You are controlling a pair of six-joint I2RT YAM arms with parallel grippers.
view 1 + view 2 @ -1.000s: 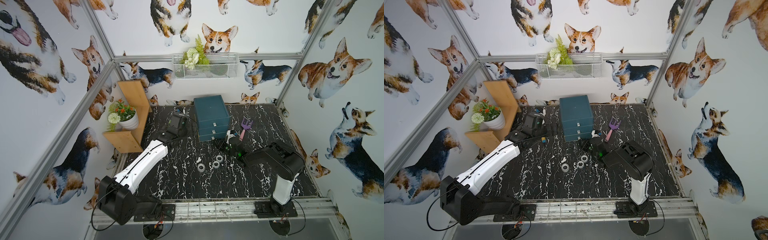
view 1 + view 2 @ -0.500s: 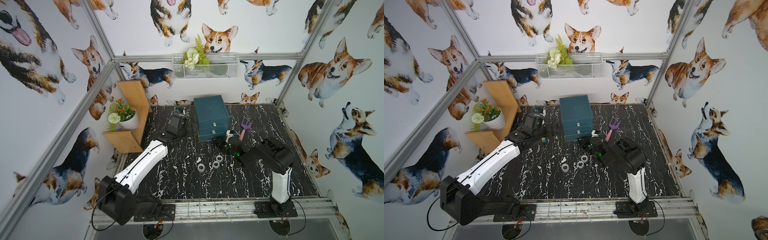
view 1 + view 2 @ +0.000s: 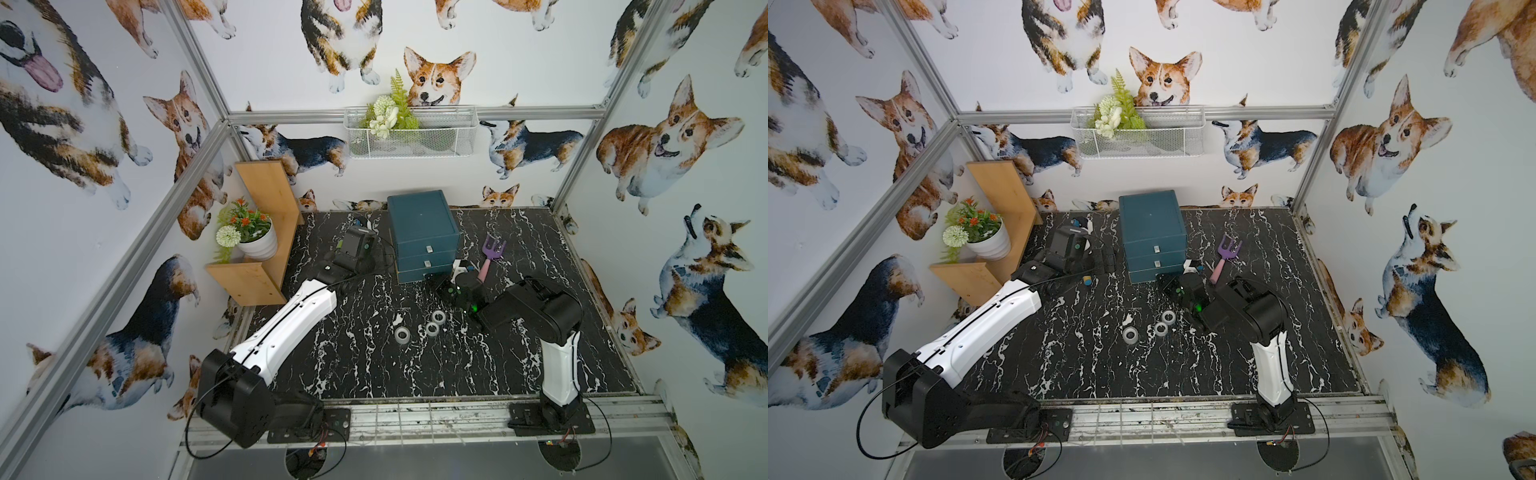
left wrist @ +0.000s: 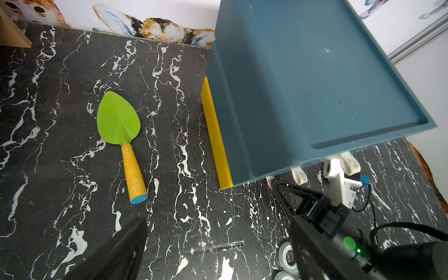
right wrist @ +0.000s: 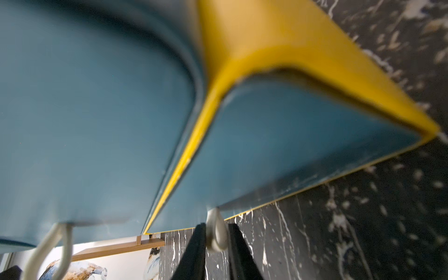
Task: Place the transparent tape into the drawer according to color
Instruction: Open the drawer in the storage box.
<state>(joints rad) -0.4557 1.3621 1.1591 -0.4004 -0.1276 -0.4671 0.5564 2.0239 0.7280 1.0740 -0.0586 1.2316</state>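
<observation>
1. The black marbled table (image 3: 374,374) is mostly bare. The teal chest (image 3: 419,220) stands at its 12 o'clock edge, and all three drawers look pushed in.
2. The right claw (image 5: 216,232) is at the front of the bottom drawer (image 3: 415,275) and is much the nearer arm. The left claw (image 3: 359,245) hangs spread wide and empty at the chest's 9 o'clock.
3. A purple rake (image 3: 492,253) lies near the right claw, at its 2 o'clock.
4. Three clear tape rolls (image 3: 432,328) lie flat on the table at the right claw's 6 o'clock, apart from the chest.
5. The right claw is pinched narrow on the drawer's white handle (image 5: 216,230), with a finger tight on each side. I'd judge the pull runs toward 6 o'clock, with open table before the rolls.
</observation>
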